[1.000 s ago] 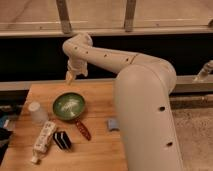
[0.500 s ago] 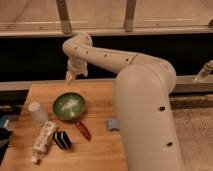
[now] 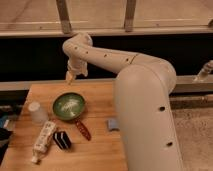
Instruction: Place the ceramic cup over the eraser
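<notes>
Single view. We look down from a raised position close behind the robot's arm (image 3: 145, 110), whose white upper link fills the right foreground. We face the wooden table (image 3: 100, 150) and the dark wall beyond. We see the gripper (image 3: 71, 76) farther off, above the table's far edge.

I see my arm (image 3: 107, 57) arched across toward the view's left. Its gripper (image 3: 71, 76) hangs raised, pointing downward.

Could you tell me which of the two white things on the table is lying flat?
The long tube, lying beside the eraser; the ceramic cup stands on end. The gripper hangs above the table's far edge.
</notes>
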Tool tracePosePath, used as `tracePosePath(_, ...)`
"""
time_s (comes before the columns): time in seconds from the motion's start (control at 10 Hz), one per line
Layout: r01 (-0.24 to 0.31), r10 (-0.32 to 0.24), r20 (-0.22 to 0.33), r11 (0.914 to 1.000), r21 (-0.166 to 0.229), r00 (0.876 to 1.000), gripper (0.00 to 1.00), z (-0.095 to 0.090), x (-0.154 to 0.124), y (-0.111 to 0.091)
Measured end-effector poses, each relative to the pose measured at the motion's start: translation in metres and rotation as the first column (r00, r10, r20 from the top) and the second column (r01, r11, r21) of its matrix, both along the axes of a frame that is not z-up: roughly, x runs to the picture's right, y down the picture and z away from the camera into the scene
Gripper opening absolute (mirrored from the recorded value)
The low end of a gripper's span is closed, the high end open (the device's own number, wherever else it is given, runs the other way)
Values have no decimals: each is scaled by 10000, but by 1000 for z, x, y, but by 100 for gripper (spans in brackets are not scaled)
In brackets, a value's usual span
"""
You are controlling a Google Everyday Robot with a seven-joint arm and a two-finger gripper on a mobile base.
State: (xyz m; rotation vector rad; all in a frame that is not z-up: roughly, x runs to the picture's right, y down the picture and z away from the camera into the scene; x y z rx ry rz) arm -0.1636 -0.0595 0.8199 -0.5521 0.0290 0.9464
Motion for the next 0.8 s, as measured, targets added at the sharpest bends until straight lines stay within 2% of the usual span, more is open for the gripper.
tracePosePath(0.8, 27, -28, 99, 10000, 63, 9999, 66, -1, 1, -1)
